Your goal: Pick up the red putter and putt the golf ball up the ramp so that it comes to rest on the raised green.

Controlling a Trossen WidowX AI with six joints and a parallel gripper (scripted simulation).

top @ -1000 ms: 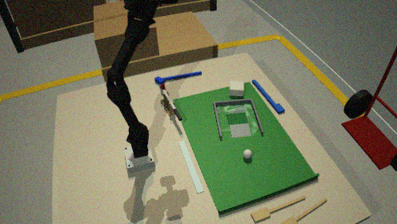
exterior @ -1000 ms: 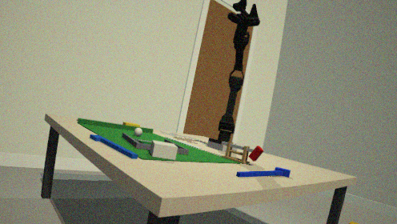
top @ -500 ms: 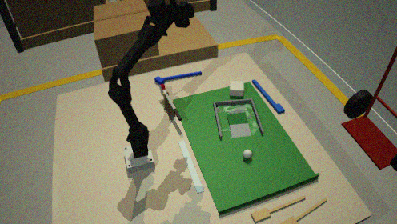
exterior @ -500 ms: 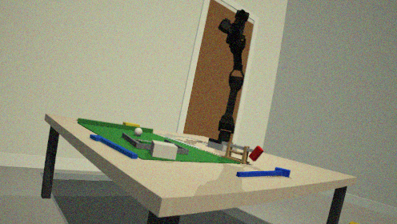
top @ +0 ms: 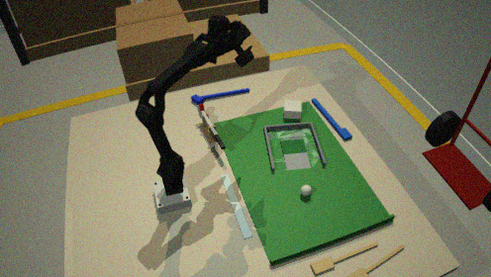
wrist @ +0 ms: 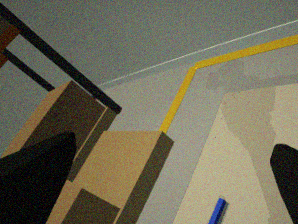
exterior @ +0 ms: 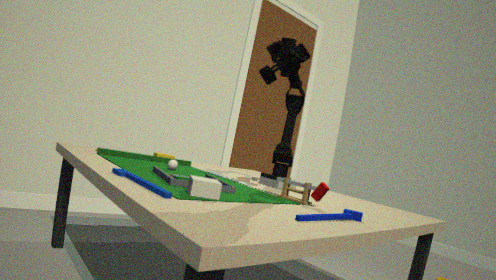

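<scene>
The red putter (top: 210,126) lies on a small wooden rack at the left edge of the green mat (top: 297,188), its red head (top: 202,106) toward the far side. It also shows in the exterior view (exterior: 320,191). The white golf ball (top: 306,189) sits on the mat in front of the grey ramp and walled raised green (top: 293,146). My gripper (top: 243,45) is open and empty, high above the table's far side and well away from the putter. In the wrist view the fingers frame floor, boxes and the table's edge.
A blue putter (top: 220,95) lies beyond the red one. A blue bar (top: 332,119) and a white block (top: 292,110) lie at the mat's far right. A pale strip (top: 237,205) lies left of the mat, wooden putters (top: 342,259) at the front. Cardboard boxes (top: 163,45) stand behind.
</scene>
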